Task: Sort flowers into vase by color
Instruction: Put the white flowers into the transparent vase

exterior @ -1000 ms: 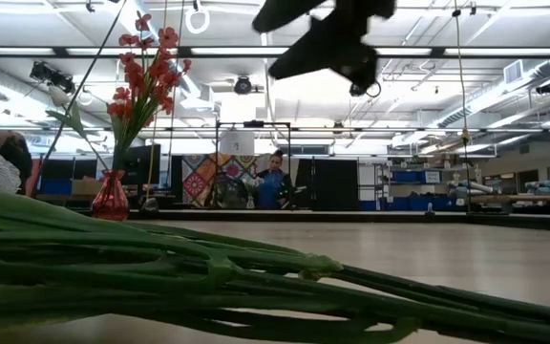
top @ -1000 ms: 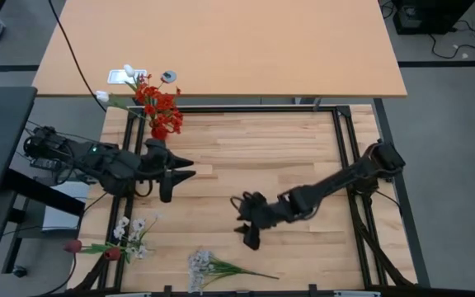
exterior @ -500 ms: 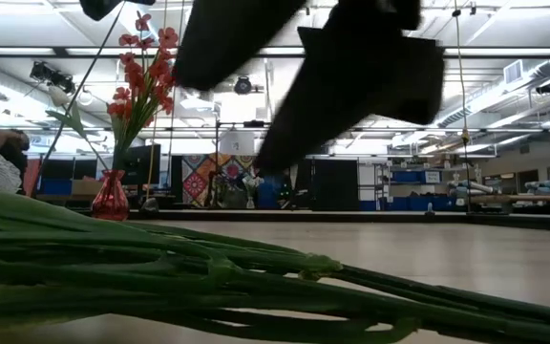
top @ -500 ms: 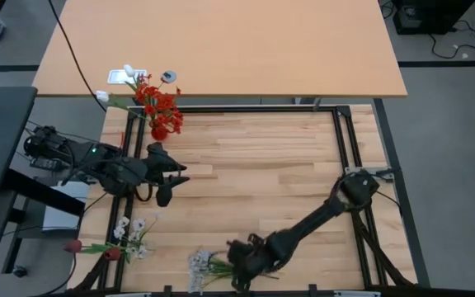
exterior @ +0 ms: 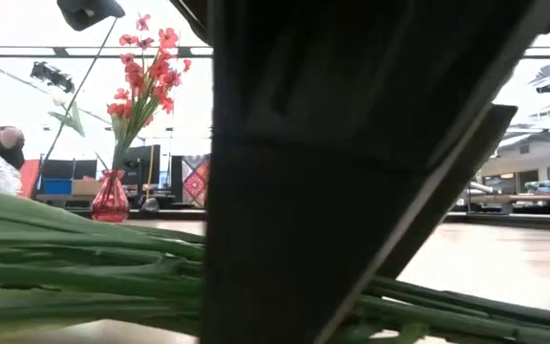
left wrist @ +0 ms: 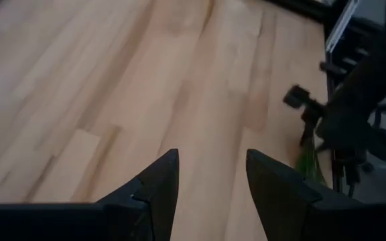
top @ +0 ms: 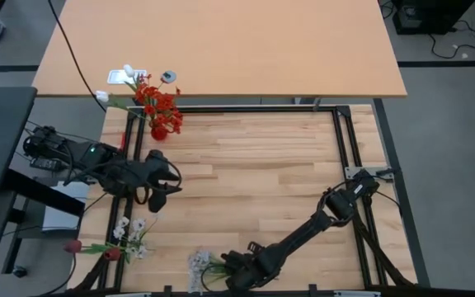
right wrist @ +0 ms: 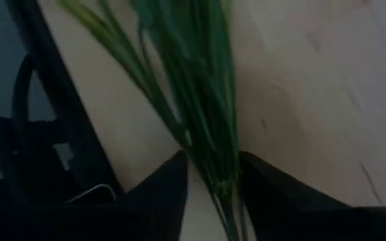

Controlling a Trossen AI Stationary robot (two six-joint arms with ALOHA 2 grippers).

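A: Where is the right pincer (top: 236, 272)?

B: Low at the near edge of the pale wooden plank tabletop (top: 262, 165), over the green stalks of the white-bloomed artificial spray (top: 203, 266). In its wrist view its two dark fingers (right wrist: 163, 191) stand either side of the bunched stems (right wrist: 206, 127), a narrow gap between them. The stems sit in that gap, but I can't tell whether the fingers press on them.

A: And the left pincer (left wrist: 210, 177)?

B: At the left side of the tabletop, held above bare wood, its fingers (left wrist: 154, 184) apart with nothing between them.

A: The other flowers?

B: The red blossom cluster (top: 160, 109) stands upright in a small red glass vase (exterior: 110, 199) at the far left corner. A second bunch, small white blooms with dark maroon tulip buds (top: 114, 247), lies flat at the near left edge, just left of the white spray.

A: The low view?

B: Mostly blocked by the dark right arm (exterior: 342, 172); green stalks (exterior: 84, 268) run across the foreground.
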